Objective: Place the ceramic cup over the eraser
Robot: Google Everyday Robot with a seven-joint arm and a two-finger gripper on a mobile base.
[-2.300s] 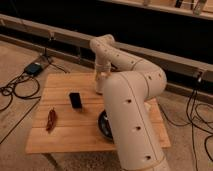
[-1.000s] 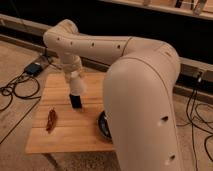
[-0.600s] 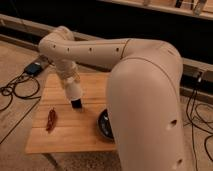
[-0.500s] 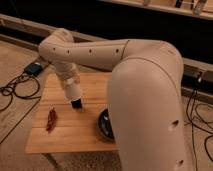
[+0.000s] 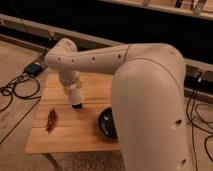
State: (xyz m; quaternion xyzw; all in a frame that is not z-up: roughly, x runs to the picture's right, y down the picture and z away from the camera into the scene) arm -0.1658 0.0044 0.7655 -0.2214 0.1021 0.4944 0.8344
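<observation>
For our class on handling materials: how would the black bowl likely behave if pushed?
Round and low, the black bowl would probably slide rather than tip. Its sheen suggests a hard, perhaps slippery surface. The hand hangs well above the table beside it.

You have a light wooden desk (image 5: 75, 142) standing on a pale floor. A dark red chili-shaped object (image 5: 51, 120) lies near its left edge, and a round black bowl (image 5: 106, 124) sits toward its right side, partly hidden. The claw (image 5: 77, 105) points down at the desk between those two, a little farther back. At the left of your view black cables (image 5: 15, 92) loop across the floor beside a small dark box (image 5: 34, 68), and more cables (image 5: 200, 112) trail at the far right.
</observation>
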